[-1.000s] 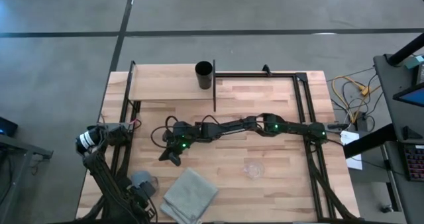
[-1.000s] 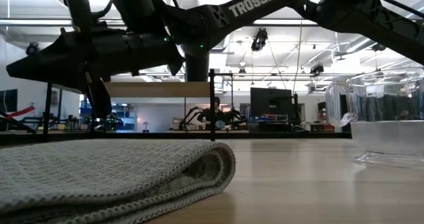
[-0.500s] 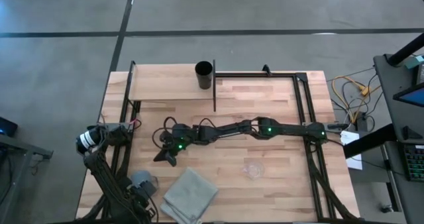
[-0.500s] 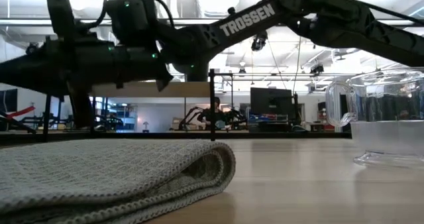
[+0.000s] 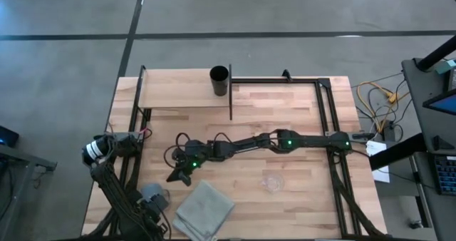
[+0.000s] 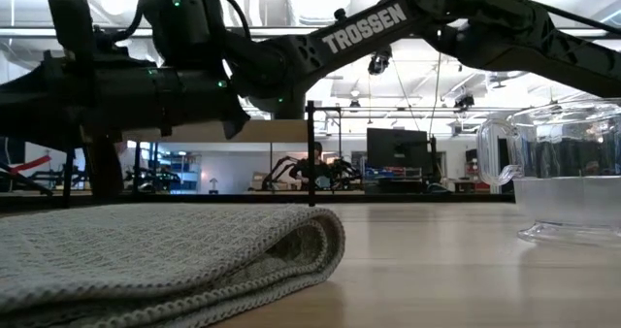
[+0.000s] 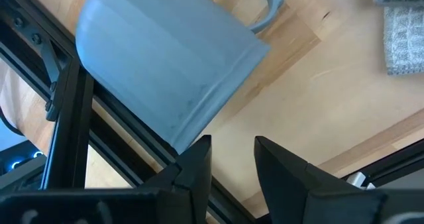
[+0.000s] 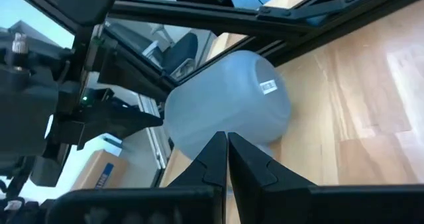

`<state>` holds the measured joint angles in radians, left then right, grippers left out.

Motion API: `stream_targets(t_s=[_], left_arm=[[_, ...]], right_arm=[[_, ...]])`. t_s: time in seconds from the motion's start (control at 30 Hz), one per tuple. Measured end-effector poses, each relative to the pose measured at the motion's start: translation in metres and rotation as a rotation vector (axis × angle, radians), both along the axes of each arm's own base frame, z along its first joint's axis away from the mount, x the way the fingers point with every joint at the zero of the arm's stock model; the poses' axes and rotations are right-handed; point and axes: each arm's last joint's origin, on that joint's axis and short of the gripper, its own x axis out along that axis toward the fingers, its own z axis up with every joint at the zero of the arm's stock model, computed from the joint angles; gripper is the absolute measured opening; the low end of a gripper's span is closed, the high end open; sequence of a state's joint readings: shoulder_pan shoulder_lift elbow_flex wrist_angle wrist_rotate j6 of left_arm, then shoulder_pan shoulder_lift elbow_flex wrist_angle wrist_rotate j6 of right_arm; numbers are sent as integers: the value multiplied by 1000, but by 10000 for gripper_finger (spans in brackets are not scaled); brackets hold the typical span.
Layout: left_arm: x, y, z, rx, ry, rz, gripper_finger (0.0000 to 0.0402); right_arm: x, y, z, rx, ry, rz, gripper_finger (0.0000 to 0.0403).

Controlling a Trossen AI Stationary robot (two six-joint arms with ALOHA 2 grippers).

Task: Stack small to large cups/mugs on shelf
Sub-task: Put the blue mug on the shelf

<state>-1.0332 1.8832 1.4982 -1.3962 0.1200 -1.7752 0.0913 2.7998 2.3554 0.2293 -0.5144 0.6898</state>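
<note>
The blue-grey mug (image 5: 153,195) lies on its side on the tabletop near the front left corner; it also shows in the left wrist view (image 7: 165,65) and the right wrist view (image 8: 228,114), where a white label on its end shows. My right gripper (image 5: 174,176) is shut, reaches across the table and points at the mug from close by (image 8: 226,159); I cannot tell whether it touches it. My left gripper (image 7: 232,159) is open just beside the mug and empty. The black cup (image 5: 219,81) stands on the pale shelf (image 5: 182,93). The clear glass cup (image 5: 271,182) stands on the table (image 6: 568,187).
A folded grey cloth (image 5: 204,209) lies at the front edge, right of the mug, and fills the near left of the low view (image 6: 165,255). Black frame rails (image 5: 326,120) run along the table's sides and the shelf's upright (image 5: 231,91) stands mid-back.
My right gripper has moved a little toward the near edge, closer to the blue-grey mug. The mug, both cups and the cloth have stayed where they were.
</note>
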Motion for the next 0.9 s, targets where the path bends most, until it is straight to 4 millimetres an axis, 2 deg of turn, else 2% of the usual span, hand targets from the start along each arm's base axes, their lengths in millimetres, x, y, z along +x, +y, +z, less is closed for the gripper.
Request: stream_targets(t_s=[0.37,0.7,0.9], left_arm=[[0,1,-1,5,3,-1,4],[-2,3,-5,16,14,-7,0],[-1,2,5,-14,4,-34,0]], right_arm=[[0,1,2,22,8,16,9],[-1,1,8,89,18,42,9],[-1,-1,21,160,9,92,9]])
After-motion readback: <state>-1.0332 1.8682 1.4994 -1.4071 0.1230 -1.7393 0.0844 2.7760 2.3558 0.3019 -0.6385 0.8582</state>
